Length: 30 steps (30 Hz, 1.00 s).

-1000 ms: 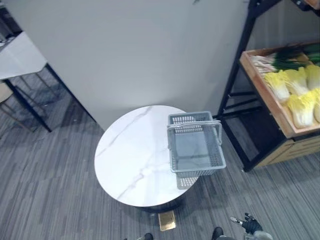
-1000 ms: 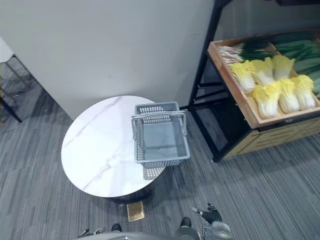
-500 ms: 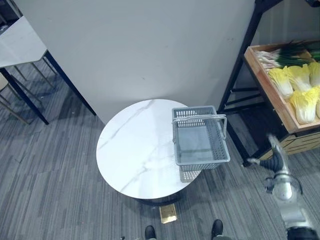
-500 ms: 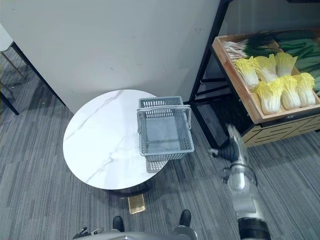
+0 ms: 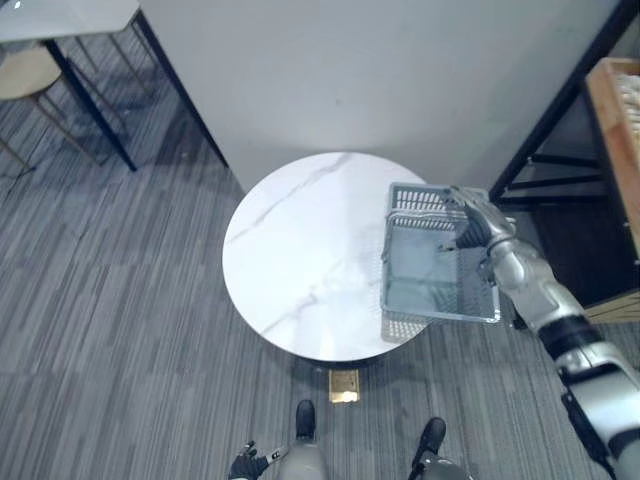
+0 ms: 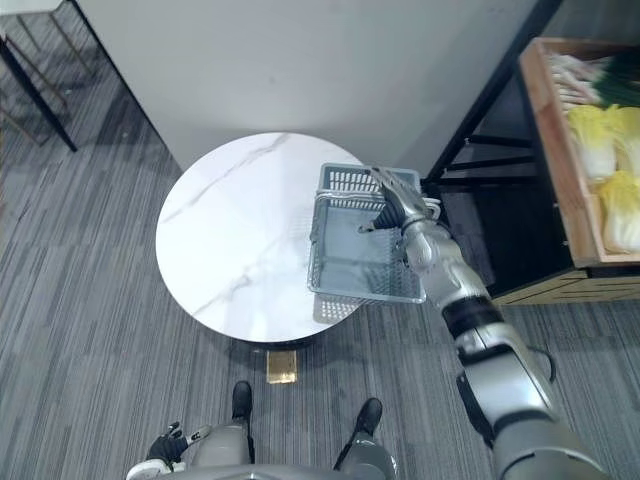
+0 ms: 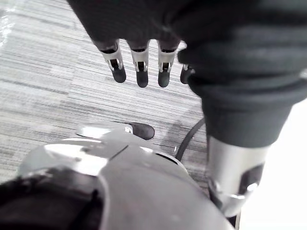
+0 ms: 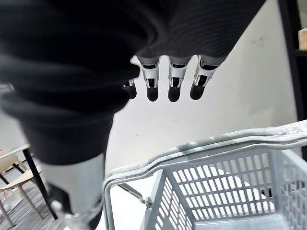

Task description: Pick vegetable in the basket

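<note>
While hand (image 6: 395, 205) overhangs basket (image 6: 350, 268), rack (image 6: 482, 100) seemingly adjoins.

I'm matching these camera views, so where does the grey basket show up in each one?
Left eye view: basket on the round table's right edge.
Right eye view: centre, same edge.
Right wrist view: handle and mesh wall past the fingers.
Left wrist view: left hand over carpet.
Shared landmark: right hand above the basket's handle.

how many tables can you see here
2. The round table is in the middle, with the basket on its right edge. A second table is in the far left corner, partly cut off. Others may lie out of view.
</note>
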### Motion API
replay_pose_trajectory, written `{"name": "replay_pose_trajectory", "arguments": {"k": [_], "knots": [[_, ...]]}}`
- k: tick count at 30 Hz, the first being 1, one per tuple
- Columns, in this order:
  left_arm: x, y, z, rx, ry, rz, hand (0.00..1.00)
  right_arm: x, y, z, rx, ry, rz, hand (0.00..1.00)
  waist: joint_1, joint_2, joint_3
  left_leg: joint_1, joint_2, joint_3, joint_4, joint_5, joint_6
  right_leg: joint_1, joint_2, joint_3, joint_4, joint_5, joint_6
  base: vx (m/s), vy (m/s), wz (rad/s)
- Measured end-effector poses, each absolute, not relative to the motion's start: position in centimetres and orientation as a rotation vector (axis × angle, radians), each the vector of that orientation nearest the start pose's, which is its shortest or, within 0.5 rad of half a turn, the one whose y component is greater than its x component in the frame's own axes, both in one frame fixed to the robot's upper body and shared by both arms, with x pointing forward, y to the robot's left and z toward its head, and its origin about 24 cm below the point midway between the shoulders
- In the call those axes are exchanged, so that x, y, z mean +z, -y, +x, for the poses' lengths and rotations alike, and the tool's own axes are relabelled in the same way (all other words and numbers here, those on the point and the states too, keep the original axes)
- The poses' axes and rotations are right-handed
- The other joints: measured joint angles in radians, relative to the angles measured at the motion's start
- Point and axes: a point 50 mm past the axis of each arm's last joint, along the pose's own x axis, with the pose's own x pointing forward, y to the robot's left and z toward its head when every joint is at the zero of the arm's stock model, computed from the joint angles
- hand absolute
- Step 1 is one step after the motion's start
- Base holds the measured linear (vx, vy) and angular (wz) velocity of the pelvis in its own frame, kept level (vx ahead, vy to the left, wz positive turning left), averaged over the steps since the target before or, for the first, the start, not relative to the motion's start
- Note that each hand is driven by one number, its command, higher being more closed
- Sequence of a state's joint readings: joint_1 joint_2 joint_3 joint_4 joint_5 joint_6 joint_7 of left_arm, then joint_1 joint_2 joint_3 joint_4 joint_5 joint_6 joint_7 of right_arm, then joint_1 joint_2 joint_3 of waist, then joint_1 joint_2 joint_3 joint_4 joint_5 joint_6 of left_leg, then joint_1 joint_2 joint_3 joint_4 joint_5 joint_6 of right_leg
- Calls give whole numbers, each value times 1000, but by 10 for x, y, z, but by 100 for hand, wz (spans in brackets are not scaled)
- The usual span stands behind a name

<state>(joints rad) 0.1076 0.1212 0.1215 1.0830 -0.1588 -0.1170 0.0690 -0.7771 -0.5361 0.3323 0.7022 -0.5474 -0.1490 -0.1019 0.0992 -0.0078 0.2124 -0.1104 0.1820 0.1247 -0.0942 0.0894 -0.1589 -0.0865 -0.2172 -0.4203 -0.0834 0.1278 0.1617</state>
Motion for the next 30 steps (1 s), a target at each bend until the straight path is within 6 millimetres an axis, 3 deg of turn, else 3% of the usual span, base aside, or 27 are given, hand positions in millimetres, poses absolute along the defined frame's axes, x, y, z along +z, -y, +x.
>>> {"name": "replay_pose_trajectory", "arguments": {"k": [2, 7, 13, 30], "knots": [[-157, -220, 87, 375, -1026, -71, 0, 159, 194, 388, 48, 256, -1222, 0, 1, -1, 26, -11, -10, -7, 0, 4, 4, -3, -9, -11, 0, 0, 0, 26, 6, 17], [-155, -219, 94, 371, -995, -71, 0, 175, 200, 398, 1, 237, -1231, 0, -4, 0, 74, -40, -31, -37, 0, 11, 14, -16, -28, -30, 0, 7, 8, 5, 13, 14], [-153, -219, 101, 358, -974, -61, 0, 185, 211, 405, -52, 189, -1231, 0, -3, 0, 114, -71, -38, -59, 0, 20, 17, -32, -33, -49, 1, 10, 6, 7, 1, 10], [-152, -217, 105, 346, -960, -73, 0, 207, 259, 400, -190, 126, -1288, 0, -15, 1, 164, -87, -56, -56, -2, 24, 23, -56, -50, -41, 0, 20, 6, 10, 1, -1]]}}
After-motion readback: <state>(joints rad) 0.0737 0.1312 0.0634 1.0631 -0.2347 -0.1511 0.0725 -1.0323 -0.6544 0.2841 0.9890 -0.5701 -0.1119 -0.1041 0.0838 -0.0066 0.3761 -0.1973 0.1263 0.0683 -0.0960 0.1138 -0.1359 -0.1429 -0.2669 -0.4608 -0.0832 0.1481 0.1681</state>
